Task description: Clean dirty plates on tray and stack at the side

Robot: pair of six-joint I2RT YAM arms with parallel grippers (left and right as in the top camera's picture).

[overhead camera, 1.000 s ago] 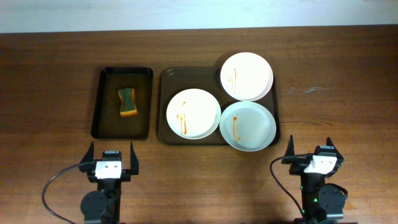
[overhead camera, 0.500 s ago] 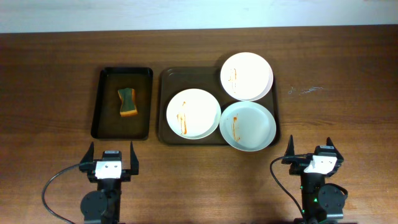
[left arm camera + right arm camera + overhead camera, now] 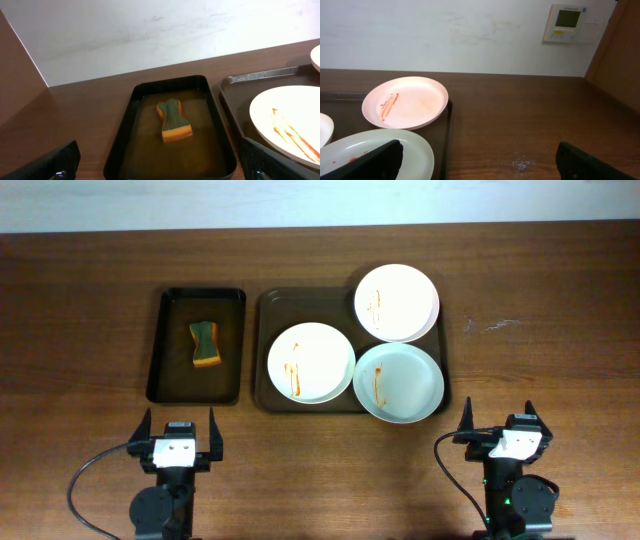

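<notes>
Three plates lie on the dark brown tray (image 3: 262, 350). A whitish plate (image 3: 311, 362) with sauce streaks sits at the front left. A faintly blue plate (image 3: 399, 383) with a streak sits at the front right. A faintly pink plate (image 3: 396, 302) with streaks sits at the back right and also shows in the right wrist view (image 3: 406, 102). My left gripper (image 3: 180, 430) is open and empty near the table's front, in front of the black tray. My right gripper (image 3: 499, 418) is open and empty in front of the brown tray's right corner.
A narrower black tray (image 3: 168, 370) stands left of the brown tray and holds a green and orange sponge (image 3: 205, 344), also seen in the left wrist view (image 3: 174, 121). A whitish smudge (image 3: 492, 326) marks the table right of the tray.
</notes>
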